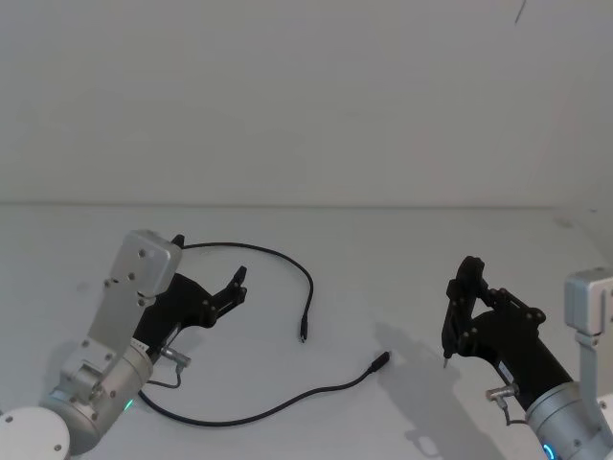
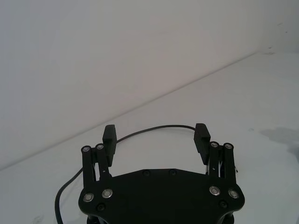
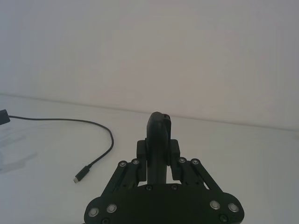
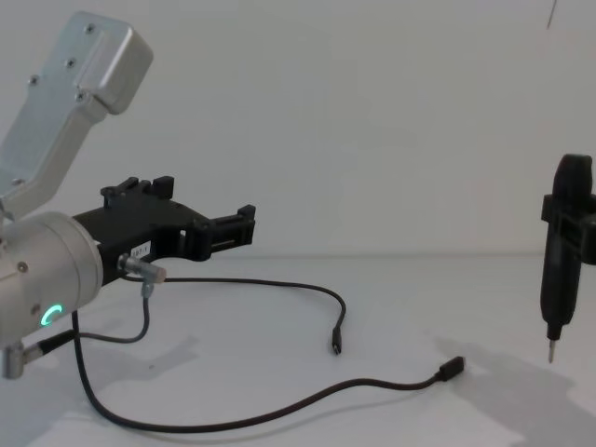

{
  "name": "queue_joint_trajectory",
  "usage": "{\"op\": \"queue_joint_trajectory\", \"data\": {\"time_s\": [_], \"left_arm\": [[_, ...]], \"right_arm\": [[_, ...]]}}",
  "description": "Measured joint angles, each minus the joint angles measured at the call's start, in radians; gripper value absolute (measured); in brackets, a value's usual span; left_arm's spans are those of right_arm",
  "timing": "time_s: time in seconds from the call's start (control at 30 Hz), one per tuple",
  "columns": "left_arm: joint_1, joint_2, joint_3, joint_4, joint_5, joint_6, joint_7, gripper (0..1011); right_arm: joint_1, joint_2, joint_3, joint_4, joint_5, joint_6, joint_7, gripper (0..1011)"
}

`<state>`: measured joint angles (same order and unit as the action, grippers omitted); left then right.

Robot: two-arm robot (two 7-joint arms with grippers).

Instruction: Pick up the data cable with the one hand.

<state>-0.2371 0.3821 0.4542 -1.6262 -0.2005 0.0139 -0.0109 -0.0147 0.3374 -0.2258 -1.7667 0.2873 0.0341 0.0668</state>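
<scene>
- First, closest in on the left: silver left arm with a green ring light, carrying the left gripper (image 1: 239,285), raised above the table (image 1: 498,249), fingers spread wide, nothing between them.
- Equally close, on the right: right gripper (image 3: 159,151) clamped around a slim black pen-shaped tool (image 4: 563,251), metal tip pointing down and clear of the table; apparently parked, well apart from most of the cord.
- Just in front: data cable (image 1: 287,257) lying flat on the table in one big open loop, its near run sweeping from beside the left arm toward the middle and ending in a plug (image 1: 381,361).
- Farther out: far run of the same cable, passing beneath the left gripper, arching to the right, then bending back toward the robot to the second plug (image 1: 303,335); both plugs near each other, not touching.
- Deciding relation: far run ahead of and below the open left fingertips, long axis roughly left to right. In the left wrist view, seen crossing from one finger to the other, so probably a turn of the wrist needed before lowering, to put one finger on each side of the cord.
- Left gripper clearly the nearer one, and the free one.
- Farthest: plain pale wall (image 1: 306,96).
</scene>
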Motion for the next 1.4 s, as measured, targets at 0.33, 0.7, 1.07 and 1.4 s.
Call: {"op": "queue_joint_trajectory", "data": {"time_s": [0.33,0.7,1.07,1.4], "left_arm": [[0.000,0.006,0.000,-0.004,-0.005,0.007,-0.017,1001],[-0.001,0.057,-0.007,-0.043,-0.062,0.065,-0.134,1001],[-0.032,0.139,-0.005,-0.091,-0.126,0.183,-0.297,1001],[-0.102,0.205,0.042,-0.124,-0.146,0.334,-0.429,1001]], "right_arm": [[0.000,0.000,0.000,0.000,0.000,0.000,0.000,279],[0.000,0.000,0.000,0.000,0.000,0.000,0.000,279],[0.000,0.000,0.000,0.000,0.000,0.000,0.000,279],[0.000,0.000,0.000,0.000,0.000,0.000,0.000,279]]}}
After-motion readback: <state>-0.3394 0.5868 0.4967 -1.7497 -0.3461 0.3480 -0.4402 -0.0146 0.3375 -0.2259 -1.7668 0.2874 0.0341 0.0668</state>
